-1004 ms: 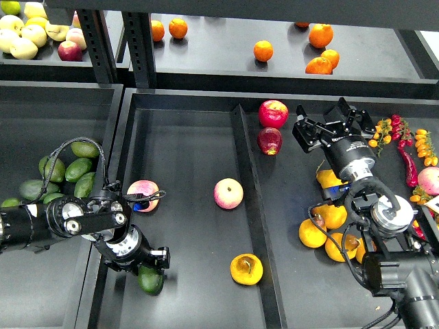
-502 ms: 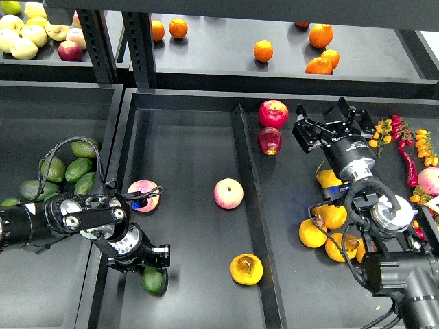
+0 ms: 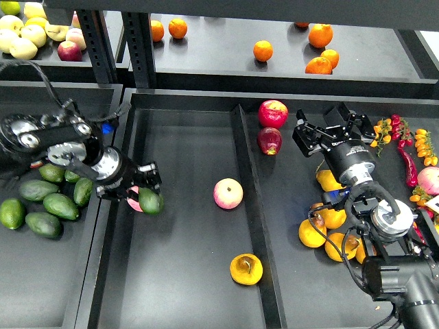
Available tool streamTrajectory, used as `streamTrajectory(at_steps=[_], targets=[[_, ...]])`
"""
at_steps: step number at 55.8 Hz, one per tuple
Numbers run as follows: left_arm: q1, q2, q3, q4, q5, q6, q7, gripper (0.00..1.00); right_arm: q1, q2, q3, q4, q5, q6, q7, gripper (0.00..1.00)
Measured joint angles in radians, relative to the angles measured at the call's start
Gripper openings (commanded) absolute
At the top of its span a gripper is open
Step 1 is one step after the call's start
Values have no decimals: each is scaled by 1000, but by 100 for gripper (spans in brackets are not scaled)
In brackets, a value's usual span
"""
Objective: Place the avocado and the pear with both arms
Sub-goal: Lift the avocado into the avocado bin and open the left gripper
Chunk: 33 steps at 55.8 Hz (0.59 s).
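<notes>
The dark green avocado (image 3: 151,201) is held in my left gripper (image 3: 144,194), lifted over the left part of the middle tray (image 3: 185,288), in front of a pink apple (image 3: 134,199). The squat orange-yellow pear (image 3: 246,269) with its dark sunken patch lies on the tray floor at the front, next to the centre divider (image 3: 248,199). My right gripper (image 3: 324,125) is open and empty, hovering over the right tray near the two red apples, far from the pear.
A pink-yellow apple (image 3: 228,193) lies mid-tray. Red apples (image 3: 273,113) sit at the back right. Several avocados (image 3: 42,205) fill the left bin. Yellow pears (image 3: 322,229) and chillies (image 3: 409,164) lie at the right. Oranges (image 3: 263,50) sit on the shelf.
My left gripper has lifted the avocado from the tray's front left and carried it up and back to beside the pink apple. The right arm has barely moved.
</notes>
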State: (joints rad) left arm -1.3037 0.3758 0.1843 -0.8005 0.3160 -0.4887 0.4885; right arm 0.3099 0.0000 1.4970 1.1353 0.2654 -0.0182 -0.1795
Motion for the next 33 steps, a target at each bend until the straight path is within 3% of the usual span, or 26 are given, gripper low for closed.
streamTrajectory(at_steps=[16, 33], targets=[[45, 170, -7, 71, -11, 0, 0, 11, 0, 0, -4, 0, 2, 0, 0, 100], [205, 148, -91, 215, 0, 0, 0, 12, -12, 0, -9, 6, 3, 0, 0, 100]])
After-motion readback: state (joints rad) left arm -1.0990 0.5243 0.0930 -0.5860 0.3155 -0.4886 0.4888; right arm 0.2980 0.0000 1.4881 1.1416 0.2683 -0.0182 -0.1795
